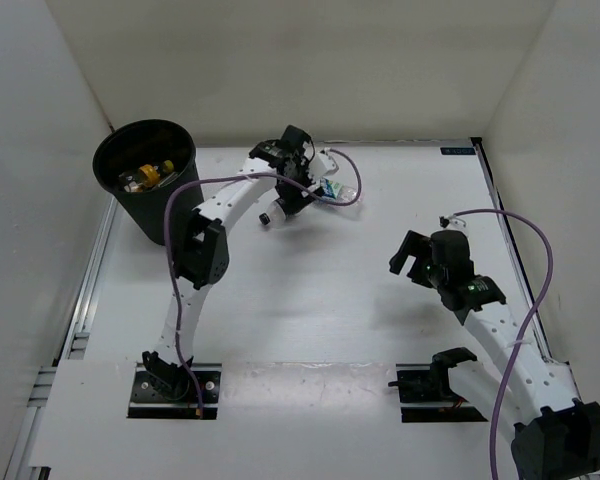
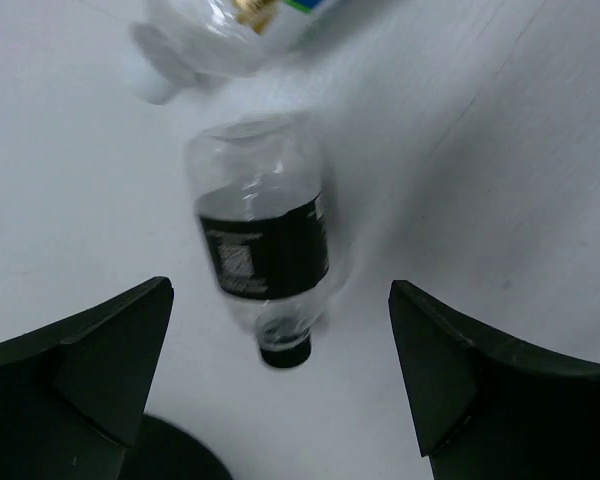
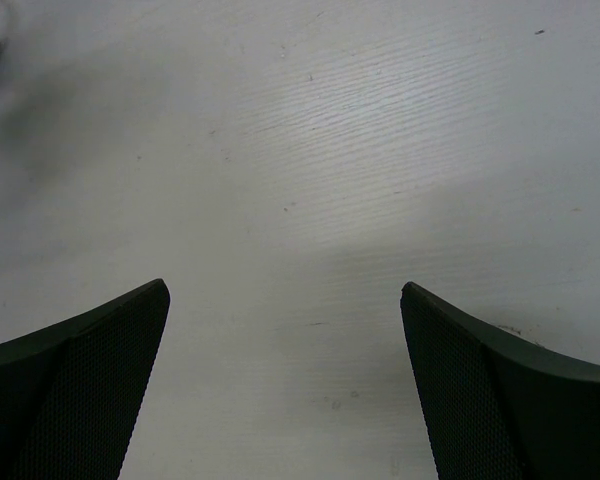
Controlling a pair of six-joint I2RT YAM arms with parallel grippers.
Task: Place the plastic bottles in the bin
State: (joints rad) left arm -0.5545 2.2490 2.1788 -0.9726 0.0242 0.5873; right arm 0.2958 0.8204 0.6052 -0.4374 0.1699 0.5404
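Note:
My left gripper (image 1: pixel 292 193) is open and hovers above the bottles at the back middle of the table. In the left wrist view (image 2: pixel 280 300) a clear plastic bottle with a black label and black cap (image 2: pixel 263 250) lies on the table between and just beyond the fingers, cap towards me. A second bottle with a white cap (image 2: pixel 205 40) lies past it. From above I see a black-capped bottle end (image 1: pixel 266 216) and a blue-white labelled bottle (image 1: pixel 333 187). The black bin (image 1: pixel 111 150) stands at the back left with an orange-capped bottle (image 1: pixel 148 176) inside. My right gripper (image 1: pixel 412 262) is open and empty.
White walls close in the table at the left, back and right. The right wrist view shows only bare white table under the right gripper (image 3: pixel 285 300). Purple cables loop over both arms. The arm bases sit at the near edge.

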